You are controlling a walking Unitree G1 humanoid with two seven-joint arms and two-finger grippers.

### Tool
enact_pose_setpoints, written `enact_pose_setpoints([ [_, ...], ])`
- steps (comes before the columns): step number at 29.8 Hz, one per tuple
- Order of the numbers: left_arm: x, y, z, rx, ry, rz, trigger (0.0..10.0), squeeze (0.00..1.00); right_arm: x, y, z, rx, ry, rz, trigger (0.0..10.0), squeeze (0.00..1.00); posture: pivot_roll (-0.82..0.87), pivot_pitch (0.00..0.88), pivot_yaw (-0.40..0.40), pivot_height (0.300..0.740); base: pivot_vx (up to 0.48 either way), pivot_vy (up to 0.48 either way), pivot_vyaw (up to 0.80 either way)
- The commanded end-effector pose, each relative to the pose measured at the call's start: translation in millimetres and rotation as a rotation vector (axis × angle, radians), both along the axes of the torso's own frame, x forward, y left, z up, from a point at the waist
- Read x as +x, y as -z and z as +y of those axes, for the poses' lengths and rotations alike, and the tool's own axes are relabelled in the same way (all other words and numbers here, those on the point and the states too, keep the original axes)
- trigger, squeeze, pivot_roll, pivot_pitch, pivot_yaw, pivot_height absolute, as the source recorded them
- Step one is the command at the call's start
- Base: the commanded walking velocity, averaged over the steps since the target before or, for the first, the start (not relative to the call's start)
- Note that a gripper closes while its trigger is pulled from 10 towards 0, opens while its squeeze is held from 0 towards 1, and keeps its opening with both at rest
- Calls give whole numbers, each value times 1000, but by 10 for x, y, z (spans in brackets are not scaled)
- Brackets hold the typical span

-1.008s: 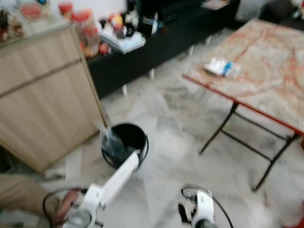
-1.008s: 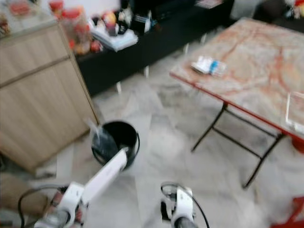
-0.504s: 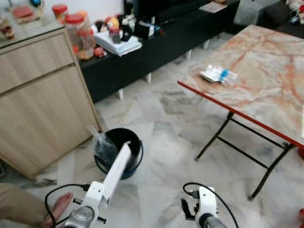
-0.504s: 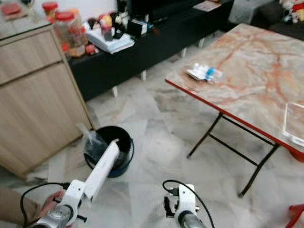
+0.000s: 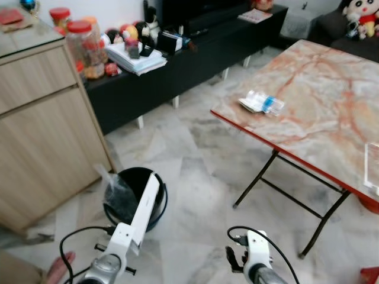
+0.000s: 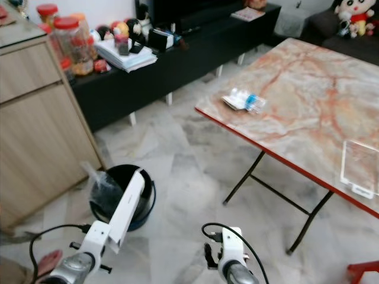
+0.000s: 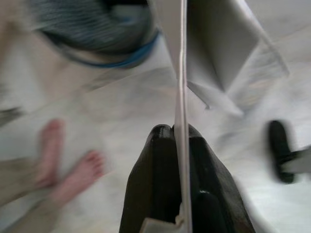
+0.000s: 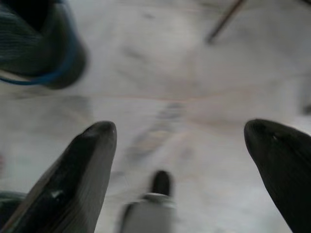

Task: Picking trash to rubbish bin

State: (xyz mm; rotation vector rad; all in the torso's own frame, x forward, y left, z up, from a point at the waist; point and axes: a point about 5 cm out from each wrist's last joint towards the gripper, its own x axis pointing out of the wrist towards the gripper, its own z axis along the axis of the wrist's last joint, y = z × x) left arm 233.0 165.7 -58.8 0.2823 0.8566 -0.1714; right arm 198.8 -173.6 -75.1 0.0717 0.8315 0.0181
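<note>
Nearest to me, at about 7 o'clock in the head view, my left gripper [image 7: 181, 145] has its two black fingers [image 7: 155, 174] pressed together on the wall of an open white cardboard box. This is the trash. It stands out forward from the gripper like a long strip, and its far end lies over the rim of the black round rubbish bin with a blue band [image 5: 159, 208], which has a dark plastic liner inside. Close to this arm, at 8 o'clock, I see the bare foot of a person [image 5: 57, 267] on the floor.

At 5 o'clock my right gripper [image 8: 180, 145] hangs low over the pale marble floor tiles [image 5: 201, 177], its fingers spread wide and holding nothing.

I judge that I am in the carrying step, almost at the drop. The next move calls for bringing the box fully over the mouth of the bin, at 12 o'clock from the gripper, and only then opening the fingers, so it falls inside and not on the floor.

Farther, at 2 o'clock, stands a folding table with a marble-pattern top and red edge [image 5: 331, 112], and on it a small clear wrapper with a blue spot [image 5: 262, 102]. It could be the next trash. At 11 o'clock are a light wooden cabinet [image 5: 41, 130] and a low black shelf [image 5: 177, 65].
</note>
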Motion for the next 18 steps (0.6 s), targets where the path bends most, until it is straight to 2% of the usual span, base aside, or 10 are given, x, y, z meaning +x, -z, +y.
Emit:
enact_pose_setpoints([
  [1,-20,5,111,22,-23,9,10000,0,58,-27,52,7,-22,-13,10000,0,85,80,-103,740,277,0,0],
  [5,-19,6,99,17,-30,7,10000,0,79,-40,46,2,-34,-19,10000,0,87,81,-107,740,274,0,0],
  [18,-27,8,113,19,-38,4,10000,0,70,-31,93,9,-46,-15,10000,0,95,94,-101,740,274,0,794],
])
